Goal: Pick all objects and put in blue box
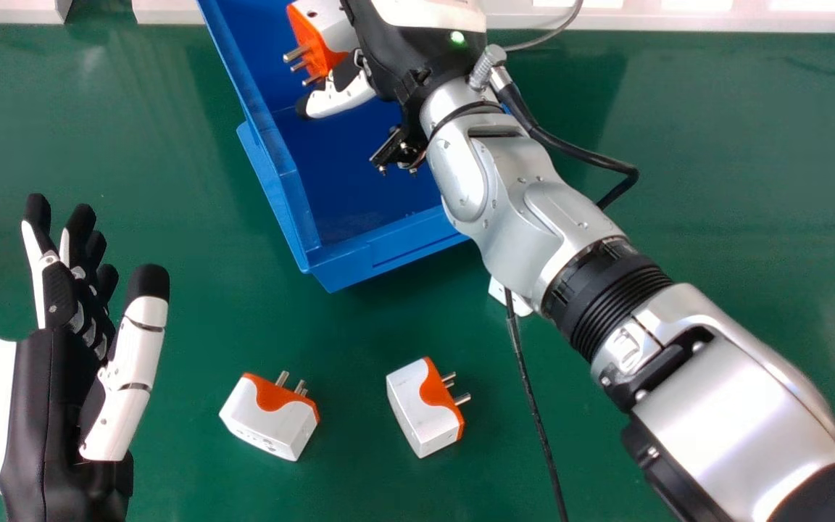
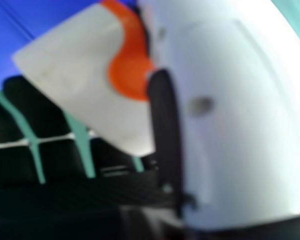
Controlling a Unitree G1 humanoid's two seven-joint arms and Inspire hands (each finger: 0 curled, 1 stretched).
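Right hand (image 1: 397, 54): pinching 1 plug adapter (image 1: 327, 32) over blue box (image 1: 359, 262). Left hand (image 1: 44, 406): relaxed, left of 2 loose adapters (image 1: 265, 420) (image 1: 417, 409) on surface (image 1: 171, 181). Risk: release near rim (image 1: 242, 72) could drop it outside.

Your site presents as a lab or workshop; you cannot establish which from the views. Evidence noted: a smooth green counter (image 1: 751, 145) across the frame, an open blue box (image 1: 388, 255) at upper centre, a black cable (image 1: 533, 402) running to the lower edge, a silver robot arm (image 1: 736, 406) entering lower right, and white structure (image 1: 678, 22) along the top.
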